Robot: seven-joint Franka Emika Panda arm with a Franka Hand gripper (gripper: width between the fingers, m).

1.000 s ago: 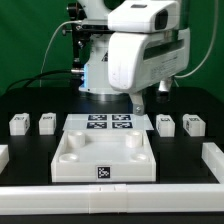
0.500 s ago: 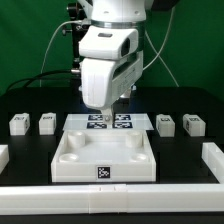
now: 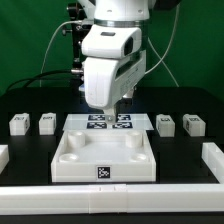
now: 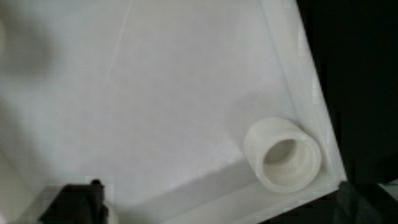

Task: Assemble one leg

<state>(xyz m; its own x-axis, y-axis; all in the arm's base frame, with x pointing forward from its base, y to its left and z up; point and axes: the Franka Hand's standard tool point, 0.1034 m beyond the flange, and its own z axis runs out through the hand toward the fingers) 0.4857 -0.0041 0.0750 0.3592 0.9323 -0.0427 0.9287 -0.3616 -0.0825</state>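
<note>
- Flat white marker board (image 3: 132, 122), frame centre — partly hidden behind the white arm's gripper (image 3: 104, 110), jaw gap unclear.
- Small white plastic leg (image 3: 46, 123), middle left: tag too small to read.
- Large white tray-like panel (image 4: 160, 100): blurred and cropped in the wrist view.

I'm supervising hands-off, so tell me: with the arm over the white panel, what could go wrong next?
First, the gripper hangs low over the panel, holding no leg; dropping straight down could strike its rim. Second, on the exterior view's right, the inner leg sits close beside the outer leg, so grabbing one may nudge the other.
</note>
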